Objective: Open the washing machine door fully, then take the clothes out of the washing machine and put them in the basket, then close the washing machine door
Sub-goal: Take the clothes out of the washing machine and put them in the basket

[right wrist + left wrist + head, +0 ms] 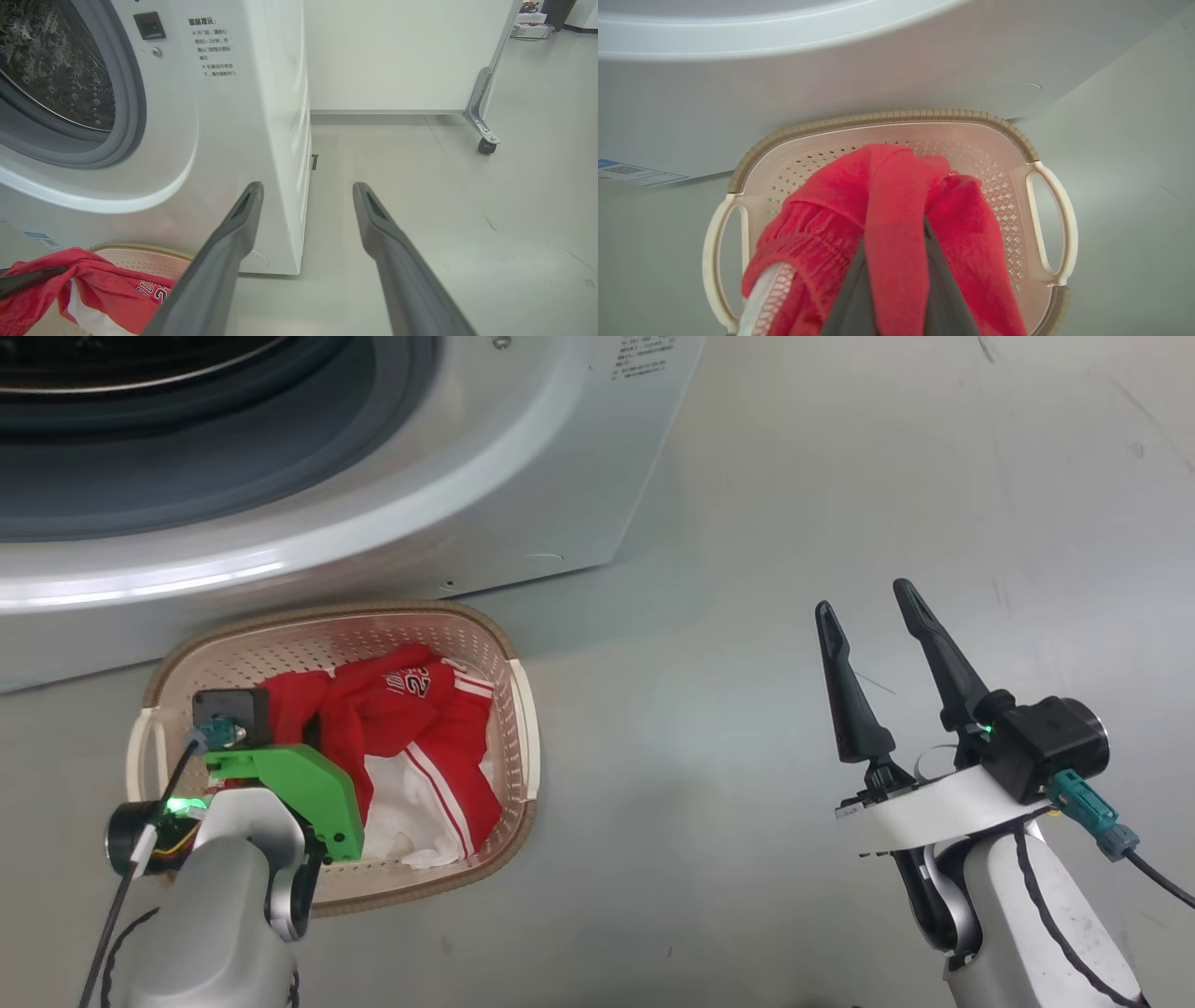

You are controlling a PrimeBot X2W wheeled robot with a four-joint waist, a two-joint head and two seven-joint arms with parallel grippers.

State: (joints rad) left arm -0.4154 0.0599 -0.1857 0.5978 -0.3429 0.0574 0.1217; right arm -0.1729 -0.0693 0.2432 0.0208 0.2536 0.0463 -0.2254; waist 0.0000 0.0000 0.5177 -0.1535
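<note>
Left jaws clamped on red clothes [887, 196] over the basket [525, 709]; right jaws spread wide, empty.
I see the basket just before the washing machine [523, 476], clothes heaped inside; open floor [747, 616] off the machine's right corner.

Left pincer [894, 233] points down, clamped nearly shut; right pincer [864, 602] hovers spread wide

Scuffed grey floor [467, 210] spreads across the right; a white partition [397, 51] on a caster [486, 147] stands upper right.
</note>
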